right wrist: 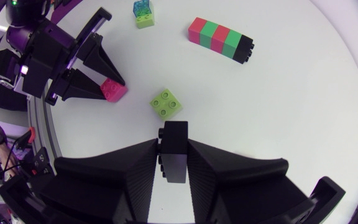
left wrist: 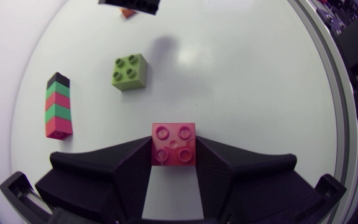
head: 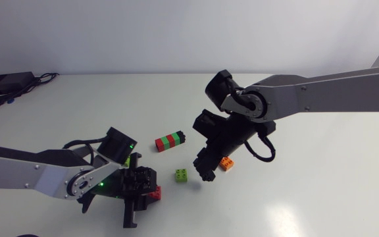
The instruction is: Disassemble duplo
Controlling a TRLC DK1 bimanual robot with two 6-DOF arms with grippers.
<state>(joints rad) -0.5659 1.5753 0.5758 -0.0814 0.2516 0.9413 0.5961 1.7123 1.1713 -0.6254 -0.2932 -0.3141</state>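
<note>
Closest, left gripper is pinching a red brick from two sides; right gripper is likewise clamping a black brick. Striped stack is lying flat near both: probably light, rigid, slippery plastic, best gripped across flat sides.

A green brick and striped stack obstruct the table midway.

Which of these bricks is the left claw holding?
The red brick, pinched from both sides by the left claw. The black brick sits in the right claw, and the lime green brick lies loose on the table.
</note>
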